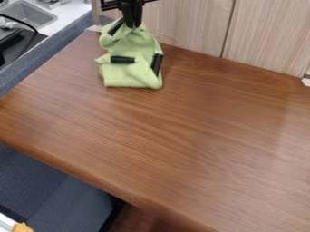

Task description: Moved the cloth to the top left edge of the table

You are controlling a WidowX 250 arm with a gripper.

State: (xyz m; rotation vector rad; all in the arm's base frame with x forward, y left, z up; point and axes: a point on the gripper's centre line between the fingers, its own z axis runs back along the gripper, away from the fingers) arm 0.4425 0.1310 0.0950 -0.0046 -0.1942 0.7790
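A soft light-green cloth with short black strips (131, 74) was directly beneath the black two-part fingers (133, 24), near the far left corner of the brown wood-grain bench (187, 140). The fingers were clenched on its gathered top, and its lower part spread onto the bench. Folds hid part of the cloth, and whether the strips were sewn on or printed could not be told. The arm above the fingers was cut off by the view's top edge. Pale wood-grain panels (194, 27) stood behind the fingers and to their right. To their left were a blue-grey fabric band (36, 59) and a metal sink (27, 16), partly cut off. Far below and left of them, a small orange piece (22, 228) was too cropped to identify.
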